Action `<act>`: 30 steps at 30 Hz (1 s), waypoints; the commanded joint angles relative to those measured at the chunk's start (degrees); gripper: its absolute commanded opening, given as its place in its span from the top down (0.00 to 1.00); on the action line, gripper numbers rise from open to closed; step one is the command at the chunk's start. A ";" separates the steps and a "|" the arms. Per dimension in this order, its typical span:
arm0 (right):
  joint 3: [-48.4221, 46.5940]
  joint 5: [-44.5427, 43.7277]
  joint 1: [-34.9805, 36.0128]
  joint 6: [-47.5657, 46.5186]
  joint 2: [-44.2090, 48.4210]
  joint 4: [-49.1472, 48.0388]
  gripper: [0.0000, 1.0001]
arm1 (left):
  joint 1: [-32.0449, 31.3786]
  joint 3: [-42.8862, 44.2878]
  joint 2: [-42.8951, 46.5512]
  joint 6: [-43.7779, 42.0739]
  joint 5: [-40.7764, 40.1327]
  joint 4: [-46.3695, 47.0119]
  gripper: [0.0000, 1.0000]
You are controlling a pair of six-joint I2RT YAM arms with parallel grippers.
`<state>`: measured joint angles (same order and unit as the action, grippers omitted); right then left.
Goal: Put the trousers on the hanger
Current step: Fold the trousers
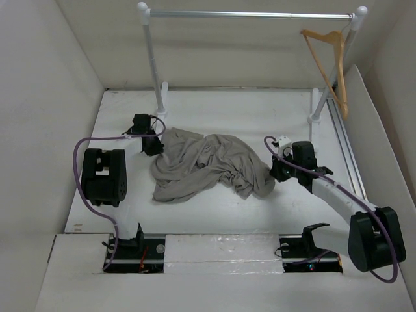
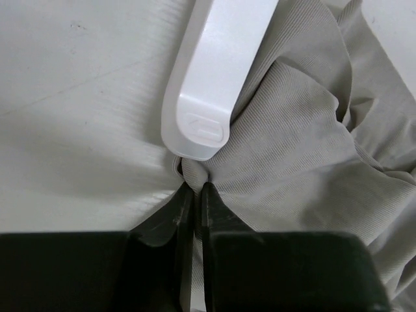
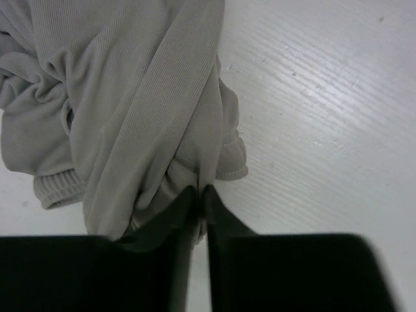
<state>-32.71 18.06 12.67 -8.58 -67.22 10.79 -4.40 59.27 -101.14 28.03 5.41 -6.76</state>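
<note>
White-walled enclosure, white table point(image 1: 214, 214); contents listed from the near edge outward.

1. Left gripper point(image 1: 156, 146) point(image 2: 194, 192): fingers drawn together with only a thin gap, pinching a fold at the left edge of the trousers point(image 1: 208, 162) low against the table.
2. Right gripper point(image 1: 276, 172) point(image 3: 200, 192): fingers likewise nearly closed, nipping a gather of cloth at the garment's right end.
3. Trousers: crumpled grey-beige heap in the middle of the table, between the two grippers, unspread and not visibly lifted.
4. Hanger point(image 1: 320, 64): light wood, hung by its hook at the right end of the silver rail point(image 1: 250, 13) at the far side, well apart from the trousers and bare.

Progress, as judged: both grasps appeared made; lifting, straightening, carrying to the far right corner and threading over the hanger's bottom bar all remained. Early stage.

View differences: only the top view held hanger, rail and both arms together. The left wrist view showed a white moulded bar point(image 2: 214, 71) lying against the cloth point(image 2: 292, 162) just beyond the fingertips; the top view showed it too, as the foot of the rail's left post. The right wrist view alone showed a ribbed hem point(image 3: 231, 166) beside the pinch, suggesting a cuff or waistband on that side point(image 3: 130, 97).
</note>
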 commanded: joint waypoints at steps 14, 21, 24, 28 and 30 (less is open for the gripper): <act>-32.31 -9.36 3.59 -6.63 21.24 31.57 1.00 | 0.45 9.53 37.58 4.49 -13.03 -12.99 1.00; -53.57 -10.69 7.81 -9.08 24.07 41.85 1.00 | 0.45 26.32 48.40 4.58 -25.87 -20.30 1.00; -63.51 -10.51 9.74 -10.31 23.45 44.40 1.00 | 0.45 34.76 49.63 2.38 -31.50 -22.15 1.00; -67.14 -11.12 9.75 -10.32 23.10 48.53 1.00 | -1.48 39.44 49.55 -0.60 -38.88 -23.21 1.00; -63.05 -12.34 9.75 -9.62 23.71 48.37 1.00 | -2.01 37.60 49.64 -0.52 -40.03 -23.29 1.00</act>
<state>-99.29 8.32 21.89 -18.00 -42.74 54.46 -5.67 97.49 -50.52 29.74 -27.92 -28.58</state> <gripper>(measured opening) 0.011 0.014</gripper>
